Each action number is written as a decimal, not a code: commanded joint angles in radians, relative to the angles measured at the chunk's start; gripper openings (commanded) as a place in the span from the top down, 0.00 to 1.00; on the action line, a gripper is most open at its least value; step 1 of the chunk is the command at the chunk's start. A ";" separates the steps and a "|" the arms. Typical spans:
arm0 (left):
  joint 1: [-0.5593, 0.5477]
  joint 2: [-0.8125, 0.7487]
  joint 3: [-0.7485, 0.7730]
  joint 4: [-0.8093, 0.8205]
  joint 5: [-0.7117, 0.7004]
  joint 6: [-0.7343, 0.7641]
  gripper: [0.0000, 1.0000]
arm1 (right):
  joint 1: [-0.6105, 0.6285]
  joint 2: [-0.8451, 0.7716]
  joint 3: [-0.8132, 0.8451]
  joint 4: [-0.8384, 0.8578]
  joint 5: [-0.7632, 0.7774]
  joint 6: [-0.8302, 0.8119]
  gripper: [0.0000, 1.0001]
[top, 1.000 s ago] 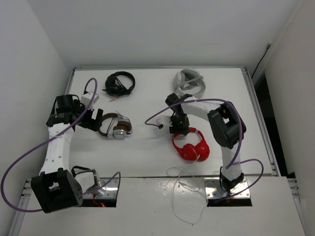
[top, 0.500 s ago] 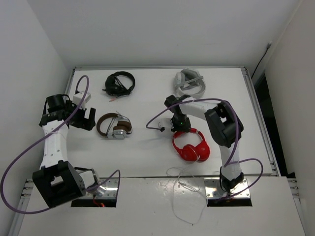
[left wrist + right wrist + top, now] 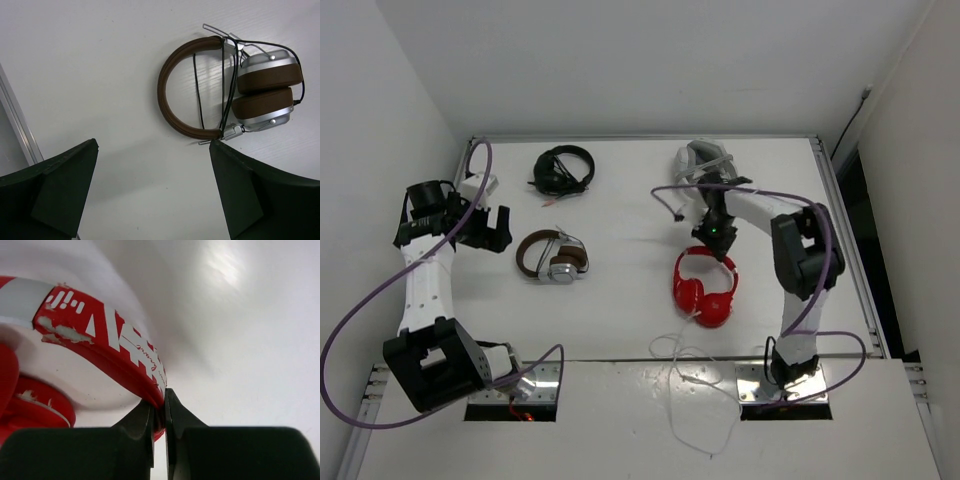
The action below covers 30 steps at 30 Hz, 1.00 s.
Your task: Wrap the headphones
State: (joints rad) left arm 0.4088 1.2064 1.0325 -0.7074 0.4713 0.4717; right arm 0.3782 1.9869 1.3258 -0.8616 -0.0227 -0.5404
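Note:
The red headphones (image 3: pixel 706 288) lie right of the table's middle, earcups toward the near edge. Their thin white cable (image 3: pixel 695 385) trails off the table onto the front ledge. My right gripper (image 3: pixel 719 247) is shut on the top of the red headband (image 3: pixel 107 342), which is pinched between its jaws in the right wrist view; white lettering runs along the band. My left gripper (image 3: pixel 492 230) is open and empty at the far left, its fingers (image 3: pixel 55 192) wide apart over bare table.
Brown-and-silver headphones (image 3: pixel 553 257) lie just right of my left gripper; they also show in the left wrist view (image 3: pixel 235 85). Black headphones (image 3: pixel 563 170) lie at the back left. A grey-white headset (image 3: pixel 706 163) lies at the back, behind my right gripper.
My right gripper has swung right and back and closed on the red headband, turning the headphones so the band points to the back. My left gripper has drawn left, away from the brown headphones.

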 commanded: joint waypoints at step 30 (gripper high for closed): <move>0.013 0.028 0.041 0.042 0.033 -0.033 0.00 | -0.274 -0.097 -0.169 0.187 -0.082 0.715 0.51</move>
State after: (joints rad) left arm 0.4095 1.2312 1.0370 -0.6895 0.4931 0.4290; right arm 0.0784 1.8805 1.1183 -0.7059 -0.1452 0.2020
